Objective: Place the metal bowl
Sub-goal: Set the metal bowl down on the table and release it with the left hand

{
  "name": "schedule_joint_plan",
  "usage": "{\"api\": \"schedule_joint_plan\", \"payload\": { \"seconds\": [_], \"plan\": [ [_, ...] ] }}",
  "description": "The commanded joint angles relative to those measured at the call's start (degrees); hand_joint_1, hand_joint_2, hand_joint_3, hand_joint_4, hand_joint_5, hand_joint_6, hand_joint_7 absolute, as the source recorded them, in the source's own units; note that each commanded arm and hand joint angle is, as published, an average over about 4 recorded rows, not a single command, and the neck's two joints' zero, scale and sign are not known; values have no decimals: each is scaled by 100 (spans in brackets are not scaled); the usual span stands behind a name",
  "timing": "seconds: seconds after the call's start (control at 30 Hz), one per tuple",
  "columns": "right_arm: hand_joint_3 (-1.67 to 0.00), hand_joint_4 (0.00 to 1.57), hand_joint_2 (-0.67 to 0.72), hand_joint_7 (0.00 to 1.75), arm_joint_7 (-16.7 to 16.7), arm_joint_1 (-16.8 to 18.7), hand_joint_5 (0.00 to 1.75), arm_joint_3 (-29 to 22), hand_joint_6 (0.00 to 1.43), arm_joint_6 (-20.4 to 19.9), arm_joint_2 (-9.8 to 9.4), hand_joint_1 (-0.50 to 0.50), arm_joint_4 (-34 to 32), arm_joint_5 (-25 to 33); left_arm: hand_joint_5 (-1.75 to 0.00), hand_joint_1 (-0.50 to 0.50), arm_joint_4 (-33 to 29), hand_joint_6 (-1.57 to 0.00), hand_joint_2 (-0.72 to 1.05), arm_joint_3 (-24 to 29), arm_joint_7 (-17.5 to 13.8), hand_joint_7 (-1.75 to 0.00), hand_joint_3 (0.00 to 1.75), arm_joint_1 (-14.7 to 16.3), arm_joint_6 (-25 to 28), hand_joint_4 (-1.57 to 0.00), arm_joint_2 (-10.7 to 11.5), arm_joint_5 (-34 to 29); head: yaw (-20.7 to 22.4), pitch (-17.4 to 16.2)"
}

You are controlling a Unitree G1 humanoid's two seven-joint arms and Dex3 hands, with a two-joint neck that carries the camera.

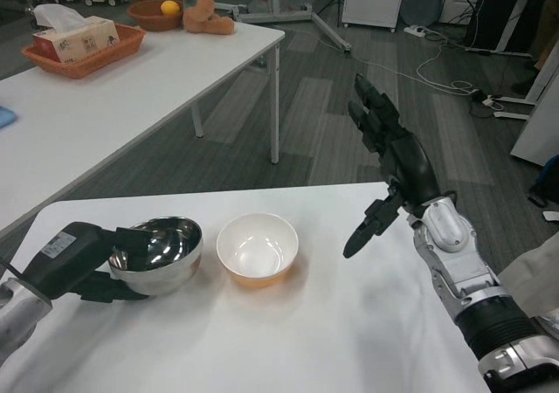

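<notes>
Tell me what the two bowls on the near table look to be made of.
Metal bowl, gripped by the left hand: polished metal, likely steel; its mirror-like inside throws reflections. Orange bowl: glossy white inside, orange outside, with soft highlights; ceramic or hard plastic, the look leaves it open.

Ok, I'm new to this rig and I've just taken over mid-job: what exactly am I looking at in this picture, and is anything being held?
This is the robot's own head view, looking down over a white table. The silver forearms with black hands are its own. The left hand, at the picture's left, grips the metal bowl by its left rim; the bowl sits low at the table, though contact is hard to judge. Beside it, slightly apart, stands an empty white bowl with an orange outside. The right hand is raised above the table's far edge, fingers spread, holding nothing. Behind is another table with a tissue box in an orange tray.
</notes>
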Motion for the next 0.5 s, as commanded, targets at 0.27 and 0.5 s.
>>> {"api": "schedule_joint_plan", "payload": {
  "seconds": [0.27,0.5],
  "plan": [
    [0,0,34,0,-19,-5,0,-17,0,-54,-64,-42,116,41,0,-50,8,-147,105,149,-484,-168,9,160,32,-150,80,49,168,-125],
    [0,0,34,0,-19,-5,0,-17,0,-52,-55,-42,138,46,0,-50,131,-147,105,63,-742,-168,9,162,32,-146,54,46,225,-203]
  ]
}}
